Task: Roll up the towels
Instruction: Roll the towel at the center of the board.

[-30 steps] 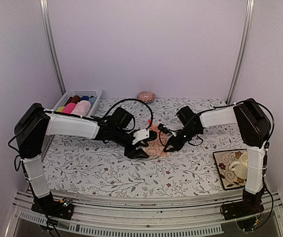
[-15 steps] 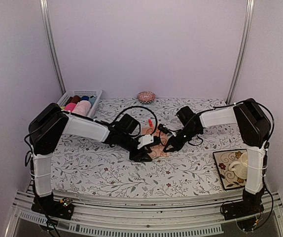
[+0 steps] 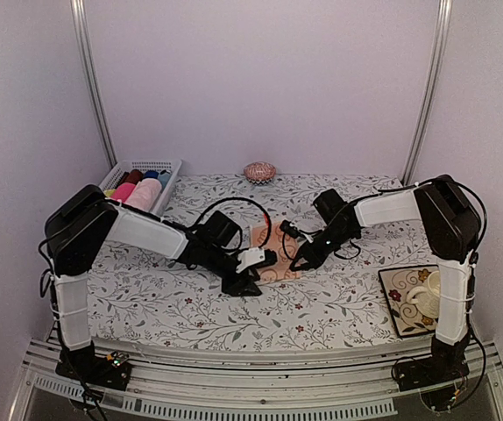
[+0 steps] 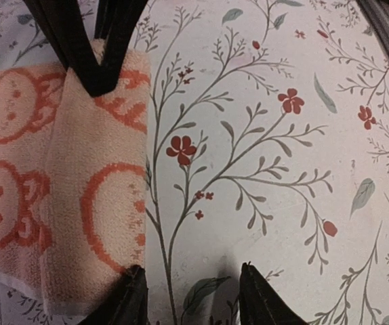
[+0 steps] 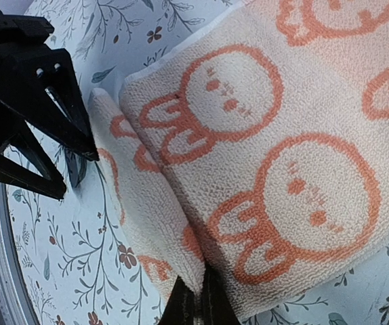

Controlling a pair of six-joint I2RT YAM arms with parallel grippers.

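Note:
A peach towel (image 3: pixel 275 253) with an orange bunny-like print lies mid-table, its near edge folded over into a low roll (image 4: pixel 93 169). My right gripper (image 3: pixel 298 260) is shut on that fold at one end (image 5: pixel 198 288); the towel (image 5: pixel 269 135) spreads beyond it. My left gripper (image 3: pixel 244 279) is open and empty on the tablecloth (image 4: pixel 191 271), one finger touching the roll's other end. It also shows in the right wrist view (image 5: pixel 79 177). A light pink rolled cloth (image 3: pixel 146 190) lies in the basket.
A white basket (image 3: pixel 146 165) with several coloured rolled cloths stands at the back left. A small pink patterned object (image 3: pixel 259 171) sits at the back wall. A square plate (image 3: pixel 397 285) with a cup is at the right front.
My left gripper has come down to the table, and its arm has swung. More of the towel shows. The right arm has not moved.

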